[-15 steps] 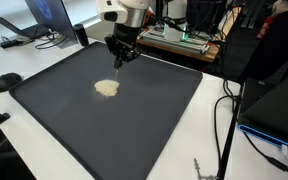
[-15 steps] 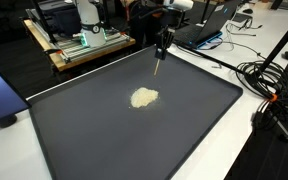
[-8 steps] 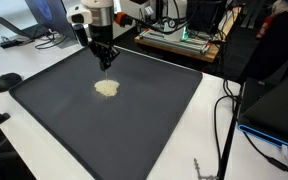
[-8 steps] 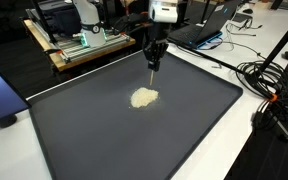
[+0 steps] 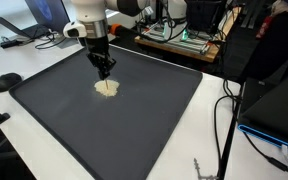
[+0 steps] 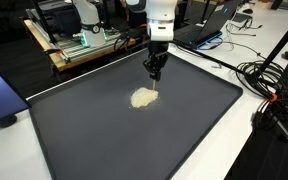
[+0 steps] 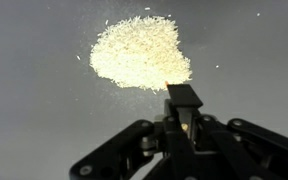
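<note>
A small pile of pale grains [image 5: 106,88] lies on a big dark mat [image 5: 154,120]. It shows in both exterior views [image 6: 143,97], with the mat [image 6: 104,135] under it. My gripper [image 5: 105,70] hangs just above the pile's far edge [image 6: 155,72]. In the wrist view the jaws [image 7: 184,118] are shut on a thin light-brown tool [image 7: 183,96], and its tip is at the edge of the grains [image 7: 139,52]. A few stray grains lie around the pile.
The mat lies on a white table. A laptop [image 5: 44,15] and a black object [image 5: 6,81] are beside it, and cables [image 5: 224,120] trail along one side. A wooden bench with electronics [image 6: 84,45], another laptop [image 6: 209,25] and more cables [image 6: 269,80] border the mat.
The arm has shifted a little sideways over the mat and come down, bringing the tool tip from near the pile to just at its edge. The pile has not moved.
</note>
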Robot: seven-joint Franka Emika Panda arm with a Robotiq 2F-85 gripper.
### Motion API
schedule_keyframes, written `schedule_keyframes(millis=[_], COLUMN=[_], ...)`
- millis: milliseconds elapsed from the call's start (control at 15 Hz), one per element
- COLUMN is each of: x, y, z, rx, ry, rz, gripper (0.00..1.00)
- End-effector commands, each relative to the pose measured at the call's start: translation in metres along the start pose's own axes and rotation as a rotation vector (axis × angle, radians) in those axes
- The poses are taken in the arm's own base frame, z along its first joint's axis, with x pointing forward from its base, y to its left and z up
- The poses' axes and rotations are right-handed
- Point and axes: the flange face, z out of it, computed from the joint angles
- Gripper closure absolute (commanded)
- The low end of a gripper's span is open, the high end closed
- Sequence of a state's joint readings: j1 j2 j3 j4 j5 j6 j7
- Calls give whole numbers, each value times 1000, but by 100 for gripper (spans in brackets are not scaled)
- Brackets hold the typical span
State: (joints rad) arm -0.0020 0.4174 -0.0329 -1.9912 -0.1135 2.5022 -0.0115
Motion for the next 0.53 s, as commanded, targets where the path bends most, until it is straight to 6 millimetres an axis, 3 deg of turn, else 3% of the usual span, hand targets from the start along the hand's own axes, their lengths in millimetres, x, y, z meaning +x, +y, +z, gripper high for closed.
schedule_keyframes(millis=[0, 467], x=[9, 11], y=[6, 5], z=[10, 28], rx=[20, 14], ry=[-8, -57], rz=[9, 1], gripper=[97, 97])
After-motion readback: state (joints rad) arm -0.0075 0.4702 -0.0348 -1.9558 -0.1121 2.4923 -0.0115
